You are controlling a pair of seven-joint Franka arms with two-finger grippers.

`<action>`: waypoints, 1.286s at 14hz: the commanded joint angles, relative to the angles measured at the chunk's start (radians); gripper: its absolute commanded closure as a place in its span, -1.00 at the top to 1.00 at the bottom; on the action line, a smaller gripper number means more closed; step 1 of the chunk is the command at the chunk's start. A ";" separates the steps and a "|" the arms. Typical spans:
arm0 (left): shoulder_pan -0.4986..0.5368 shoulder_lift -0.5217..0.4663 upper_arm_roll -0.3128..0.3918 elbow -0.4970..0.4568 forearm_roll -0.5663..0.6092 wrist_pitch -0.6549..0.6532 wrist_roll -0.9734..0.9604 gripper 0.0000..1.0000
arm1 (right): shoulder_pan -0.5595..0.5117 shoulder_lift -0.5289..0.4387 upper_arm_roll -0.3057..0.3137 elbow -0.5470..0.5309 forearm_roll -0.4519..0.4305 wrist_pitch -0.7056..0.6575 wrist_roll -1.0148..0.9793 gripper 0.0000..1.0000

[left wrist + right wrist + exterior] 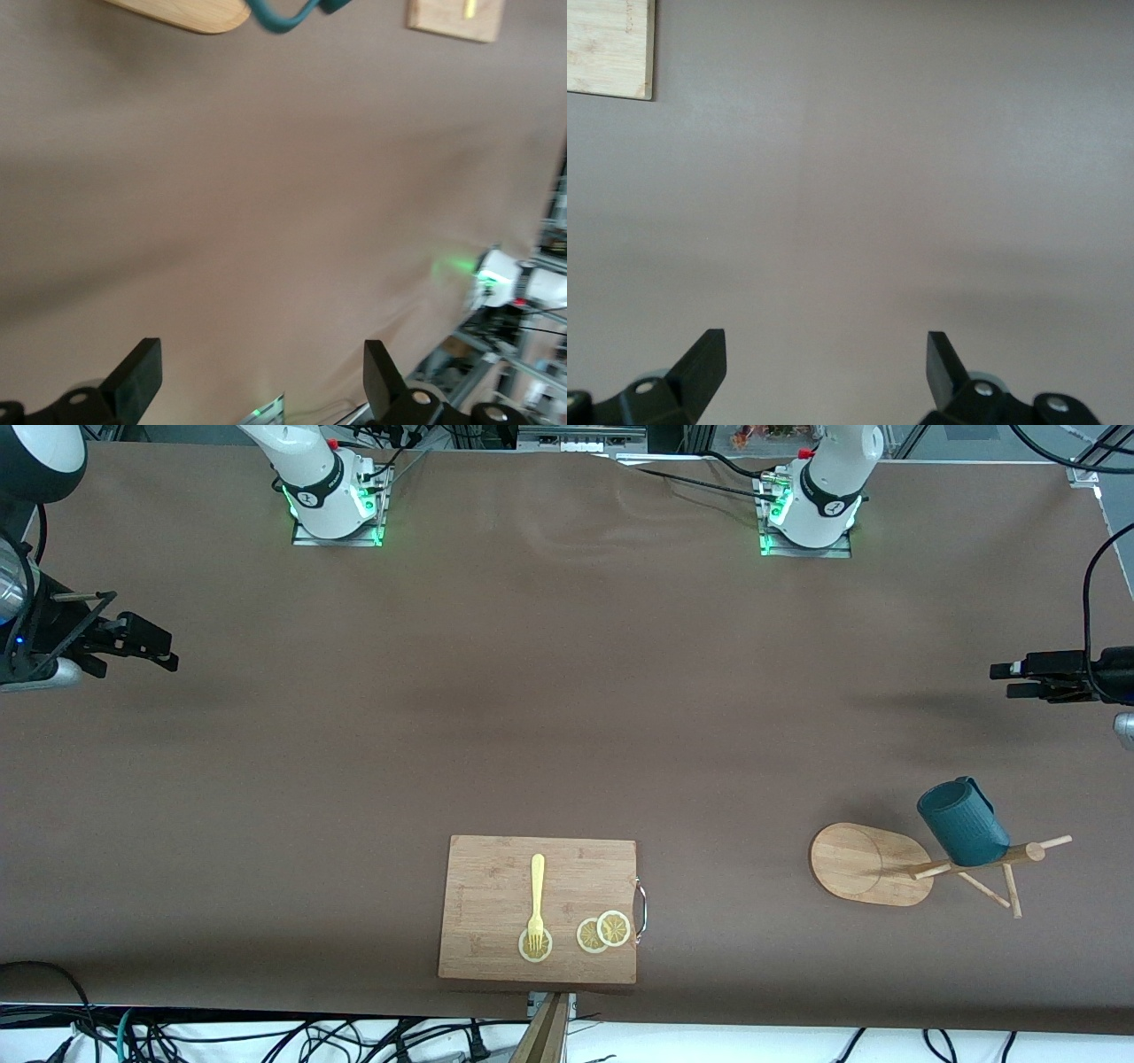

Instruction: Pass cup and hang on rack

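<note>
The dark teal cup (963,824) hangs on a peg of the bamboo rack (859,864), which stands toward the left arm's end of the table, near the front camera. My left gripper (1003,679) hovers open and empty over bare table at that end, apart from the rack. In the left wrist view the left gripper (263,376) holds nothing; the rack's base (186,11) and the cup's handle (283,18) show at the frame's edge. My right gripper (140,662) waits open and empty at the right arm's end, as the right wrist view confirms (826,359).
A rectangular wooden cutting board (496,868) lies near the front edge at mid-table, carrying a yellow fork (536,899) and lemon slices (604,932). Its corner shows in the right wrist view (607,44). The two arm bases (337,491) (811,505) stand along the table's back edge.
</note>
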State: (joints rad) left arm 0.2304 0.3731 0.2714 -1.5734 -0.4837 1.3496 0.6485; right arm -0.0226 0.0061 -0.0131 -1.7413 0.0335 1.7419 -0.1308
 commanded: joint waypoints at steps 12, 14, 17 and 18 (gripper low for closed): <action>-0.175 -0.172 -0.242 0.204 0.442 0.131 -0.535 1.00 | 0.001 0.002 -0.001 0.012 0.014 -0.015 0.005 1.00; -0.175 -0.213 -0.248 0.204 0.448 0.120 -0.578 1.00 | 0.001 0.003 -0.001 0.012 0.014 -0.013 0.005 1.00; -0.175 -0.233 -0.268 0.204 0.442 0.057 -0.613 1.00 | 0.001 0.003 -0.001 0.012 0.014 -0.012 0.005 1.00; -0.175 -0.235 -0.279 0.202 0.438 0.056 -0.628 1.00 | 0.001 0.003 -0.001 0.012 0.014 -0.010 0.005 1.00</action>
State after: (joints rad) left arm 0.0605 0.1427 0.0158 -1.3679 -0.0711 1.4223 0.0629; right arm -0.0226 0.0062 -0.0131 -1.7412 0.0336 1.7416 -0.1308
